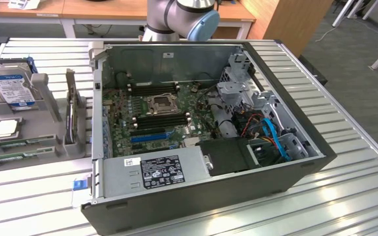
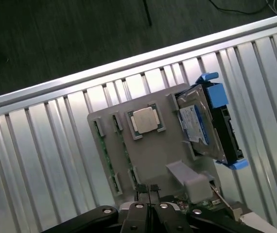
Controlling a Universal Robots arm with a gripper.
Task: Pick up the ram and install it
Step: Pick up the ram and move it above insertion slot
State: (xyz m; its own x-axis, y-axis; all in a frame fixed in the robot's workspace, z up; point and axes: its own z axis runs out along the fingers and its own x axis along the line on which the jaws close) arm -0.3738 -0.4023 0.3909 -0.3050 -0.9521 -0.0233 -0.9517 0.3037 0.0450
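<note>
Here the gripper (image 2: 150,193) hangs over the near edge of the grey holder (image 2: 153,155), its fingers pressed together and holding nothing. The ram (image 2: 104,151) sits edge-up in a holder slot, with a second stick just beside it (thin green strips, easy to confuse).

As I judge it, closed fingers coming down would knock the stick's top edge instead of straddling it. A slightly skewed approach could catch the slot wall or the neighbouring stick. The processor (image 2: 146,120) and the hard drive (image 2: 199,127) stand close by.

The holder rests on a ribbed metal table (image 2: 41,145), next to the open computer case (image 1: 196,162). Beyond are dark floor and wooden desks (image 1: 104,7).
</note>
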